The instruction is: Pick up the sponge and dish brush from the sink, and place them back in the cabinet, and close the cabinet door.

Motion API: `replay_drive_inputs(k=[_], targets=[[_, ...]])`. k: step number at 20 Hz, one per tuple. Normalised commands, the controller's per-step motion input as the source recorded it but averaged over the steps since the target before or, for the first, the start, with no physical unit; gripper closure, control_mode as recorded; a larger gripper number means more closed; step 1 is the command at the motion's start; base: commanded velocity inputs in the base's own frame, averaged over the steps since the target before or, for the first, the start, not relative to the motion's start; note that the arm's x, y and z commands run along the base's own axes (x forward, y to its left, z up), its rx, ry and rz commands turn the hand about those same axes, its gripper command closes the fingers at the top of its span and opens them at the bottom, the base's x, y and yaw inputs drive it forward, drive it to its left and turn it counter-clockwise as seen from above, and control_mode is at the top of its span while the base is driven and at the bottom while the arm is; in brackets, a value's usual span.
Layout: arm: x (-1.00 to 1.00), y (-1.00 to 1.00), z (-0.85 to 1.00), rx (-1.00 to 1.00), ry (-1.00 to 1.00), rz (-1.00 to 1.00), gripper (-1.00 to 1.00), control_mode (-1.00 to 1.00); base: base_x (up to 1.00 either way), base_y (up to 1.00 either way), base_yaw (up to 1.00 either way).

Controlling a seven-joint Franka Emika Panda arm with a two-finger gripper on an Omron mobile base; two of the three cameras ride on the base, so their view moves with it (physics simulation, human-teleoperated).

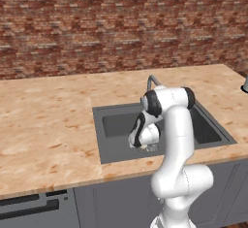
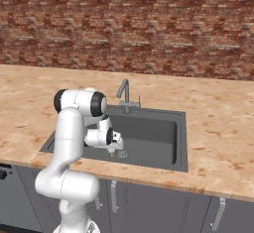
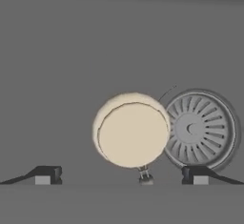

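Here the gripper [image 3: 121, 175] hangs low inside the sink [image 1: 109, 149], its two dark fingertips [image 3: 47, 174] spread wide with nothing between them. Below it on the dark grey floor of the basin lies the dish brush [image 3: 132, 131], its round cream-white head facing up and a small grey part showing at its near edge. The brush sits just beside the round slotted drain [image 3: 202, 128], overlapping its left rim. The slim faucet [image 2: 125, 94] stands at the far edge of the basin, set in the wood-grain countertop [image 1: 43, 120]
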Motion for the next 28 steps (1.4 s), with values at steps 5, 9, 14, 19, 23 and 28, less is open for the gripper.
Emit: replay_drive_inputs(k=[5, 9, 14, 19, 23, 28], targets=[[0.21, 0.00, -0.19, 0.00, 0.00, 0.00, -1.00, -1.00, 0.00, 0.00, 0.00], [0.25, 0.00, -0.17, 0.00, 0.00, 0.00, -1.00, -1.00, 0.00, 0.00, 0.00], [0.27, 0.00, -0.14, 0.00, 0.00, 0.00, -1.00, -1.00, 0.00, 0.00, 0.00], [0.20, 0.00, -0.17, 0.00, 0.00, 0.00, -1.00, -1.00, 0.00, 0.00, 0.00], [0.00, 0.00, -0.24, 0.00, 0.15, 0.00, -1.00, -1.00, 0.00, 0.00, 0.00], [-0.01, 0.00, -0.22, 0.00, 0.20, 0.00, -1.00, -1.00, 0.00, 0.00, 0.00]])
